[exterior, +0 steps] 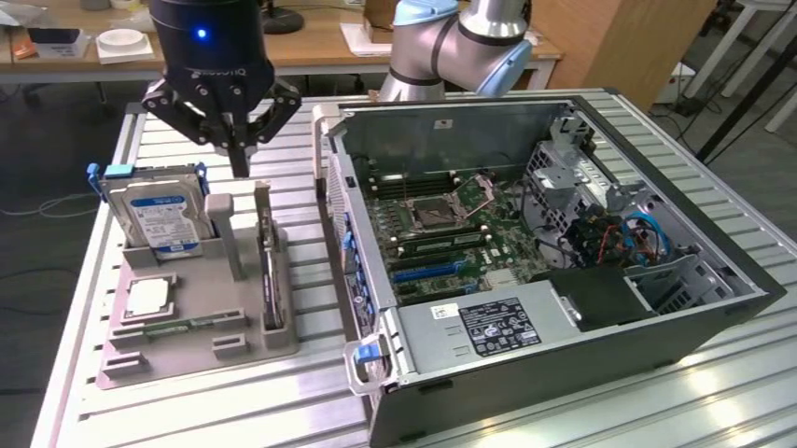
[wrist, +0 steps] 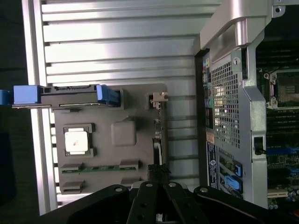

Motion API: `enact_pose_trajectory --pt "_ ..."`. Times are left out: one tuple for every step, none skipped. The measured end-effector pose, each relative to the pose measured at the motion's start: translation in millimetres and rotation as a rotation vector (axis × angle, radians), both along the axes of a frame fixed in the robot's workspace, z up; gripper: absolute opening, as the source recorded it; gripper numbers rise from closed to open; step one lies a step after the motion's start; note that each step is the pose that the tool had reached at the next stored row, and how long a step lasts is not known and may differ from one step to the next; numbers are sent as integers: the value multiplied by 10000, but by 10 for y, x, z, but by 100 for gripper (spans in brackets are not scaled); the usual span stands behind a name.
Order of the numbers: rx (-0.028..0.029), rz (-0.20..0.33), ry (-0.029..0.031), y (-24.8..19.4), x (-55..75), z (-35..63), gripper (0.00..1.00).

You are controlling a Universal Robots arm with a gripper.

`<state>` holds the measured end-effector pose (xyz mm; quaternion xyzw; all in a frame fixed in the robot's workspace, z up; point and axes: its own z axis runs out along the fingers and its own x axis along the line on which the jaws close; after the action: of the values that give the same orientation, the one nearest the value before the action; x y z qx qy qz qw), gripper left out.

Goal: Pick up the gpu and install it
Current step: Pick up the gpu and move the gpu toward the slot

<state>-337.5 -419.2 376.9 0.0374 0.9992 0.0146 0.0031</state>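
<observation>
The gpu [exterior: 271,280] stands on edge in a slot of the grey holder [exterior: 187,347], at the side nearest the computer case; in the wrist view the gpu [wrist: 158,140] is a thin dark strip with its silver bracket end toward the far table. My gripper [exterior: 237,159] hangs above the card, apart from it. Its fingers [exterior: 238,140] are drawn together to a point with nothing between them. In the wrist view the gripper [wrist: 157,179] sits over the card's near end.
A silver hard drive [exterior: 160,215] with a blue label stands in the holder, with a processor [exterior: 147,297] and a green memory stick [exterior: 187,325] lying beside it. The open computer case [exterior: 548,243] lies to the exterior view's right, its motherboard slots [exterior: 430,271] exposed.
</observation>
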Motion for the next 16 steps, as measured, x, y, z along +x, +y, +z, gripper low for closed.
enact_pose_trajectory --pt "-1 0 0 0 0 -18 11" --pt "-1 0 -1 0 0 -36 11" --pt "-1 0 0 0 -1 -54 11" --pt "-1 -1 0 0 -2 -72 11" --pt "0 -2 4 -2 -2 -91 17" --pt "-1 -2 8 -8 -2 -110 17" --pt "-1 -2 9 -15 -3 -128 23" --pt "-1 -2 9 -26 -2 -145 29" --pt "-1 -2 12 -40 -3 -163 29" --pt "-2 -2 11 -68 -3 -181 29" --pt "-1 -2 10 -102 -3 -200 36" --pt "0 -2 9 -139 -2 -218 36" --pt "-1 -2 10 -177 -2 -236 36" --pt "0 -1 9 -218 -2 -255 36" --pt "-1 0 10 -254 -2 -273 36" --pt "0 -1 8 -275 -1 -291 36"
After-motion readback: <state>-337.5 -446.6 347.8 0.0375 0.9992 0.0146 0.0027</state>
